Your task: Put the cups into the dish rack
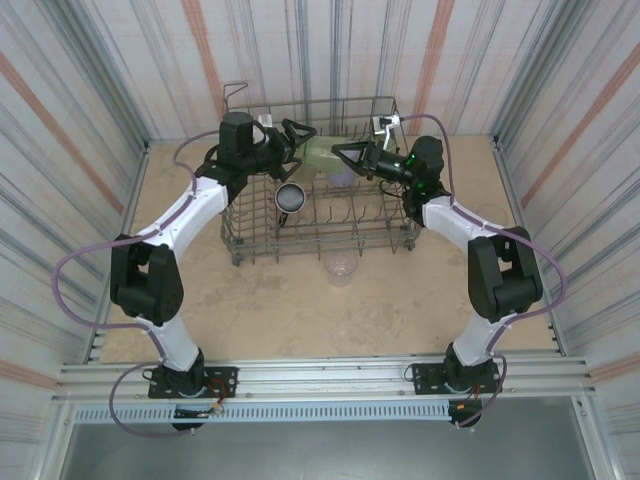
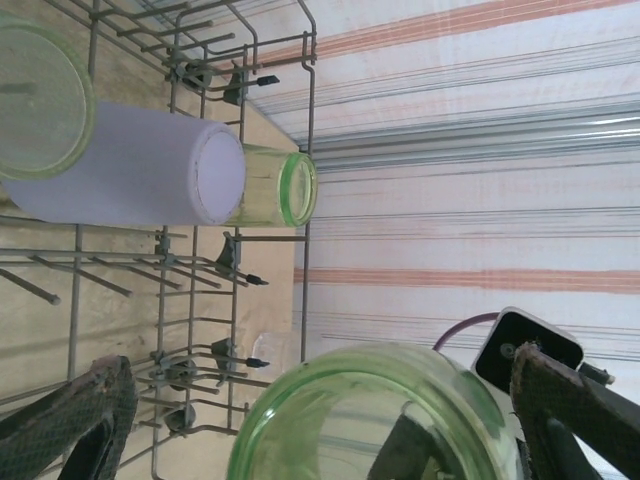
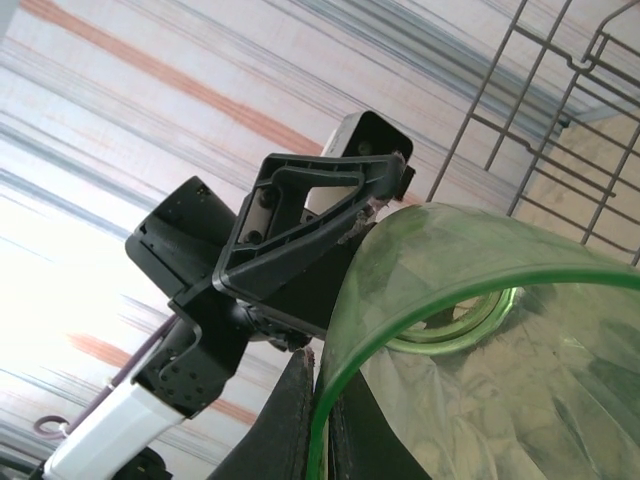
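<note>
The left gripper (image 2: 320, 420) stands spread wide, its fingers flanking a yellow-green cup (image 1: 320, 152) without touching it; that cup hangs over the far middle of the dish rack (image 1: 300, 238), between the two arms; its mouth is turned toward the right arm, so its long axis looks tilted, though how far I cannot tell; the right gripper (image 3: 318, 425) is clamped on the cup's wall at the rim, one finger inside; the right arm carries it, and I judge the tines lie straight below.
</note>
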